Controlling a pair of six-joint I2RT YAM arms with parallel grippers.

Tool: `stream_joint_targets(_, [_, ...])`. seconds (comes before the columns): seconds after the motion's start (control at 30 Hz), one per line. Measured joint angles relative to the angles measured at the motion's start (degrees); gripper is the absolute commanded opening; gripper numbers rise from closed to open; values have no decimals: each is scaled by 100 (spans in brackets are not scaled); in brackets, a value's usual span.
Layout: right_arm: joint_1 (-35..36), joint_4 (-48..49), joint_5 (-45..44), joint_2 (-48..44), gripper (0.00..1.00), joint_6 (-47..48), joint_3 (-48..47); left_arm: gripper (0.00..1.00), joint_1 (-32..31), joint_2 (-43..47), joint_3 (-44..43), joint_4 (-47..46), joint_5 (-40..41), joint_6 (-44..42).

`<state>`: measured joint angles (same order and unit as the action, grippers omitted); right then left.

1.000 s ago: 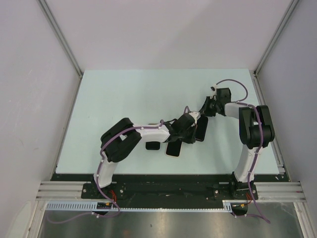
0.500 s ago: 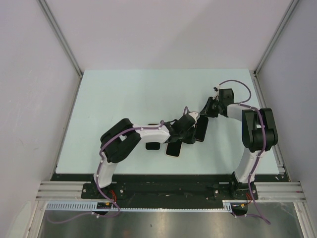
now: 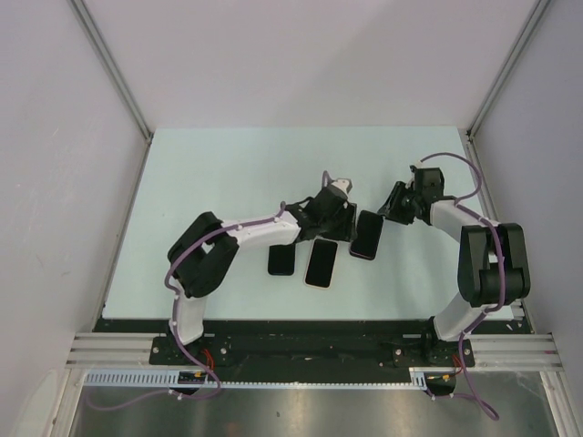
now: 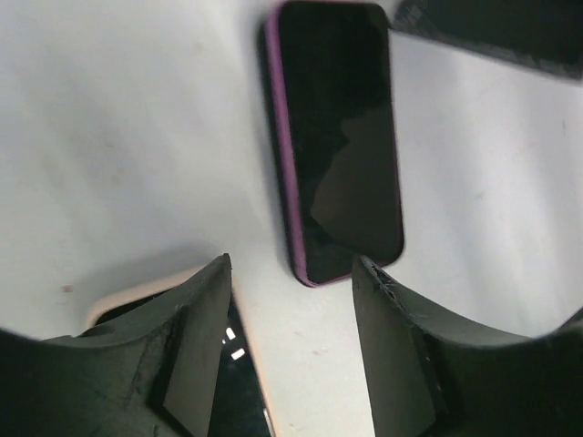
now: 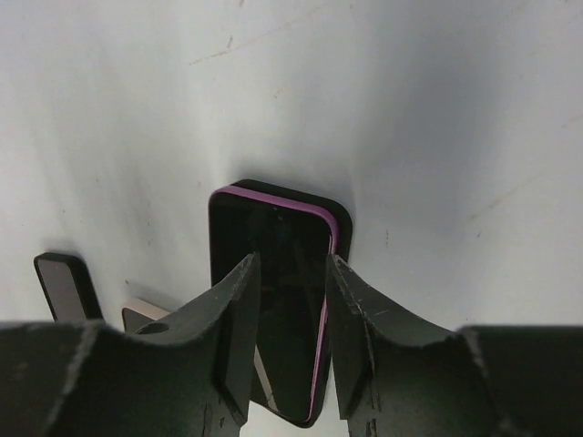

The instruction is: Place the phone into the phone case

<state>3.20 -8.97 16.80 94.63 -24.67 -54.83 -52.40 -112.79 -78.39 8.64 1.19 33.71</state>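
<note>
On pale table [image 3: 228,173] between the grippers, you see purple-cased phone [image 3: 366,235] flat. Left gripper [image 4: 291,264] wide, empty; right gripper [image 5: 291,259] narrow gap, empty. R-wrist cam, not L: small dark phone [image 5: 66,284].

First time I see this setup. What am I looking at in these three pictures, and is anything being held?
Two robot arms are bolted to the near edge of a pale table. The wide picture looks down from above; the other two come from cameras on each wrist, with dark fingers at the bottom. Three flat items lie on the table: a phone with a purple rim, likely its case, a pale-rimmed phone and a smaller dark slab. The left hand and right hand both stand open close to the purple one, holding nothing.
</note>
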Motion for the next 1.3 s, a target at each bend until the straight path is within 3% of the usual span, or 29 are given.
stream_joint_targets(0.2, [-107,-42,17,2,36,-35,83,61,474,-105,-238,140,-188,35])
stream_joint_targets(0.43, [-216,243,280,315,32,-66,201,62,564,-581,-533,114,-640,31])
stream_joint_targets(0.57, [-238,426,570,535,16,-142,260,62,553,-881,-651,122,-815,31])
stream_joint_targets(0.73, [-323,599,704,533,12,-168,317,59,549,-1025,-835,133,-964,42])
stream_joint_targets(0.83, [-330,695,748,533,18,-166,348,56,551,-1080,-909,98,-1043,83])
stream_joint_targets(0.97, [-332,846,857,568,39,-188,400,55,551,-1156,-920,83,-1084,129])
stream_joint_targets(1.3, [-411,1012,1082,476,54,-356,649,45,553,-1281,-1023,31,-1102,221])
